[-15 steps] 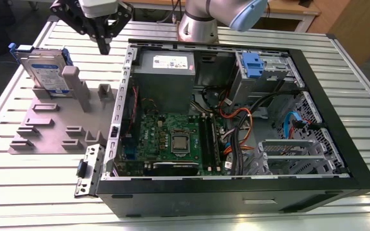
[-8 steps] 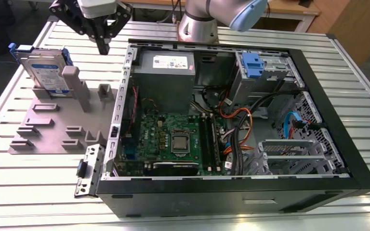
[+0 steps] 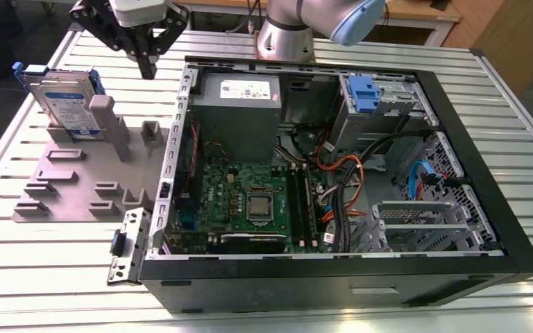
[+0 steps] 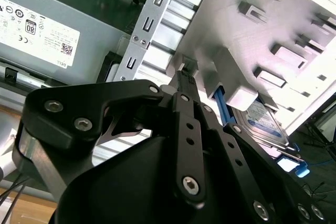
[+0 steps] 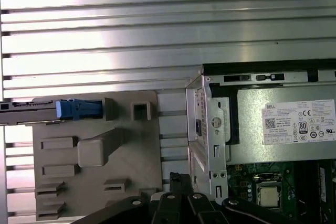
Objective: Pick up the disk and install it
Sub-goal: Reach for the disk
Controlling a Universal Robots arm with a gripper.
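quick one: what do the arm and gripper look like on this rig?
The arm is silver-grey tubing with a light blue joint cap. The gripper has a white body and black linkage fingers, drilled with small holes and pinned with silver screws.

Disk (image 3: 63, 104): silver metal, white-and-blue label, blue carrier edge. Fixture plate (image 3: 72, 194): plain matte grey. Table (image 3: 44, 277): silver, ribbed in parallel stripes. Computer case (image 3: 341, 284): black shell, bare-metal interior. Power supply (image 3: 239, 114): grey, white sticker. Motherboard (image 3: 239, 198): green. Bracket (image 3: 363, 94): silver. Gripper (image 3: 146, 69): black.
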